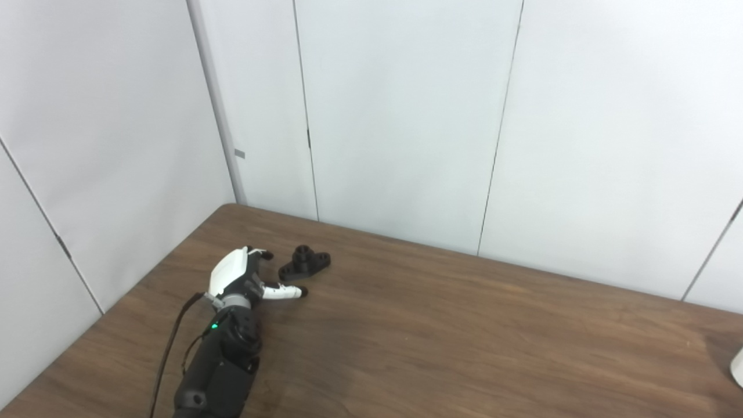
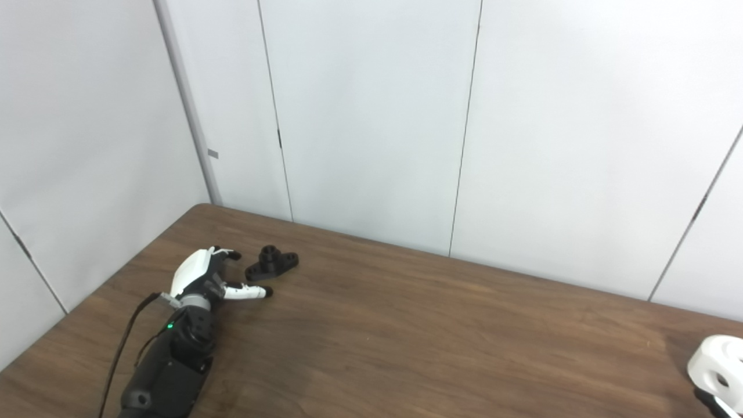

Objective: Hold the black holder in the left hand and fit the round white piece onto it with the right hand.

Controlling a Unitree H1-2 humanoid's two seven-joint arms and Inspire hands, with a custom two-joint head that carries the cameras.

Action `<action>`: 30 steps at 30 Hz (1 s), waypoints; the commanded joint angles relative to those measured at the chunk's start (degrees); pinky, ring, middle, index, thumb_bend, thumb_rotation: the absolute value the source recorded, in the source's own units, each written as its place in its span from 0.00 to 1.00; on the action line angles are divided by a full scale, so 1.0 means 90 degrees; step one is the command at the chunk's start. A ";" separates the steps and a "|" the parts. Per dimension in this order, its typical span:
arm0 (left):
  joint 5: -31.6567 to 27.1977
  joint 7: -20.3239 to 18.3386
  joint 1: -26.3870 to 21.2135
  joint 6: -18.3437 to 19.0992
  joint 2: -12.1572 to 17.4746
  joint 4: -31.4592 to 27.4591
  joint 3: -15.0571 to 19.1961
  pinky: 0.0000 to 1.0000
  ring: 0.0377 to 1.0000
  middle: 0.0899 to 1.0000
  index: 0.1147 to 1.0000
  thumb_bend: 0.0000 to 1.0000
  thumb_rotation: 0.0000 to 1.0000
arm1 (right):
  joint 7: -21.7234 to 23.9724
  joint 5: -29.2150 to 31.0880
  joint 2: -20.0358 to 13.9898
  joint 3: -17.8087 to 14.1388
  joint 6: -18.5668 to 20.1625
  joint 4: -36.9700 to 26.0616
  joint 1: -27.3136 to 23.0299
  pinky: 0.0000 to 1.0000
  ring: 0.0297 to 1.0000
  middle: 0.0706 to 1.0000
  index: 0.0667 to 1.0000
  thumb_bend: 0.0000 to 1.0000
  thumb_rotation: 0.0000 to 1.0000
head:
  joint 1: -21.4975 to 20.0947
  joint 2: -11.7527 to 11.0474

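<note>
Far over on the left side of the brown wooden bench (image 1: 441, 331), the left robot hand (image 1: 241, 277) hangs low over the surface, its white back turned up and its dark forearm running in from the bottom edge. Its fingers (image 1: 262, 253) are spread and hold nothing; the thumb (image 1: 285, 291) sticks out to the right, with its dark tip close to the wood. Just beyond the hand sits the black holder (image 1: 304, 264), flat on the bench with its short round collar pointing up and its base lying at a slant. It rests in the gap between fingers and thumb, very near both; whether the thumb actually touches its near end cannot be told from these views.

Well apart from all this, at the bench's far right, the right robot hand (image 2: 715, 367) shows only partly at the frame edge. What can be seen is a white rounded shape with dark openings in it, and a strip of white and black below it. Whether that shape is the hand's own shell or the round white piece cannot be told, nor can the hand's state. White wall panels (image 1: 406, 116) with thin dark seams stand behind the bench.
</note>
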 commanded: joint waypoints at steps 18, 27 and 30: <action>-0.0175 0.0360 -0.0187 -0.0118 0.0091 0.0392 -0.1102 1.00 1.00 1.00 0.72 0.99 0.24 | -0.0143 -0.0135 0.0129 0.0131 -0.0128 0.0189 0.0565 0.22 0.64 0.71 0.66 1.00 0.92 | -0.0106 0.0111; -0.0218 0.0564 -0.0153 -0.0079 0.0098 0.0615 -0.1262 1.00 1.00 1.00 0.67 0.96 0.22 | -0.0101 -0.0104 0.0131 0.0114 -0.0032 -0.0001 0.0650 0.21 0.61 0.69 0.64 1.00 0.93 | -0.0130 0.0156; -0.0191 0.0675 -0.0120 -0.0061 0.0092 0.0587 -0.1257 1.00 1.00 1.00 0.63 0.92 0.17 | -0.0091 -0.0107 0.0134 0.0113 0.0022 -0.0039 0.0661 0.21 0.61 0.69 0.64 1.00 0.93 | -0.0135 0.0156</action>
